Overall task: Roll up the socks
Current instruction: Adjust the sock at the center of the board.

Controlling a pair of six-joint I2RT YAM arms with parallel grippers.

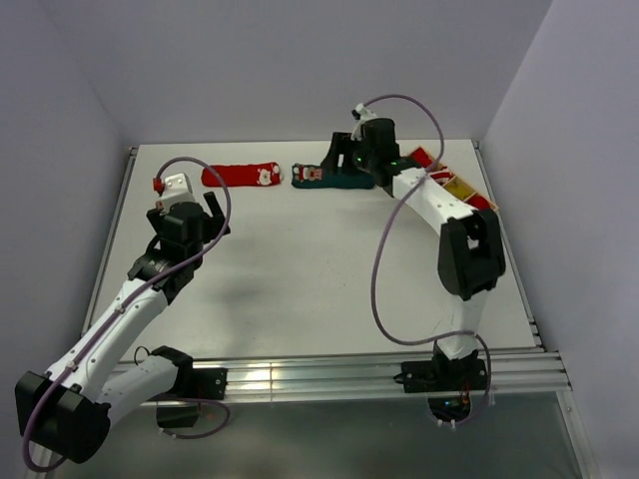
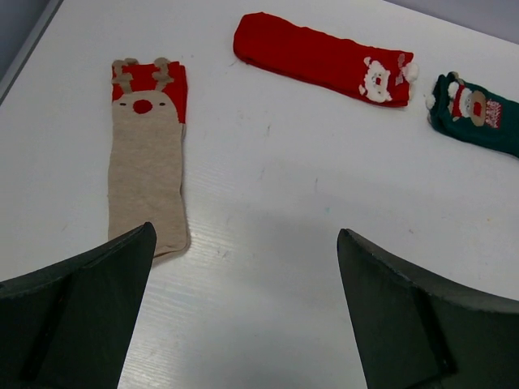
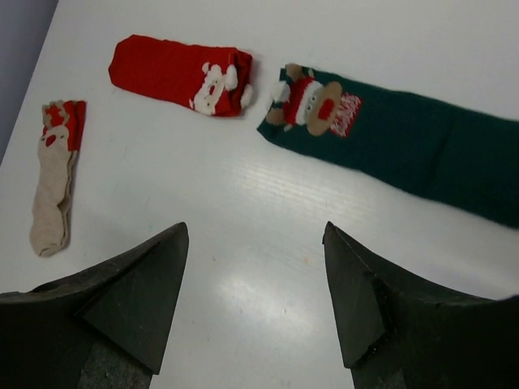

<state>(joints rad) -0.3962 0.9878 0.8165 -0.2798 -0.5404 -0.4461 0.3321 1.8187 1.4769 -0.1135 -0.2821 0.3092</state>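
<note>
Our right gripper (image 3: 255, 235) is wide open and holds nothing. Our left gripper (image 2: 245, 235) is wide open too, with nothing in it.

We see three socks, all lying flat on the white table (image 1: 300, 289). None is rolled yet. The green sock (image 3: 422, 146) lies near the far edge, just in front of our right gripper and a bit to its right. Its long side runs across the table, side to side, with the little face at its left end. The red sock (image 3: 174, 73) lies next to it, end to end, close but not touching. The tan reindeer sock (image 2: 146, 170) lies apart from those two, on the left. It is in front of our left gripper and off to its left, and its long side points away from that gripper.

So we think the right arm is nearer the green sock, and the left arm is nearer the tan one. The right arm is stretched far out over the table, with its gripper tipped down. The left arm is bent, and its gripper hangs above the table, touching nothing.
</note>
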